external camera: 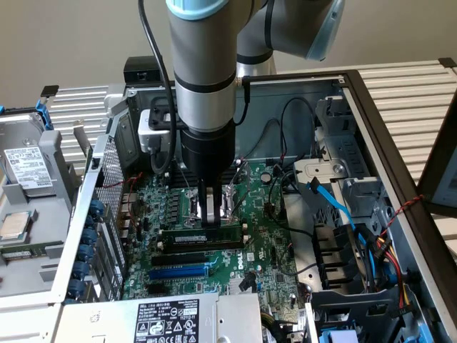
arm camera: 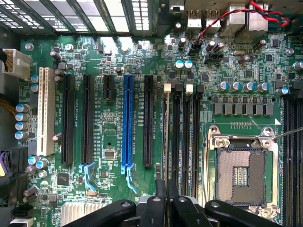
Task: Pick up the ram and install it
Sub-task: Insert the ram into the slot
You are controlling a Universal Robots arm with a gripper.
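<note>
the ram (external camera: 202,236) is standing on edge, 12 o'clock of the blue expansion slot (external camera: 178,271) in the exterior view | gripper (external camera: 210,218) is looking clamped on its top edge, mid-length | reckon it's handling light, stiff, fragile, so gripping bare edges, not chips

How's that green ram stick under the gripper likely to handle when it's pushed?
The ram stick looks thin and flat, so probably light and stiff. Standing on edge, it could tip sideways. Its bare circuit board suggests it's fragile.
</note>
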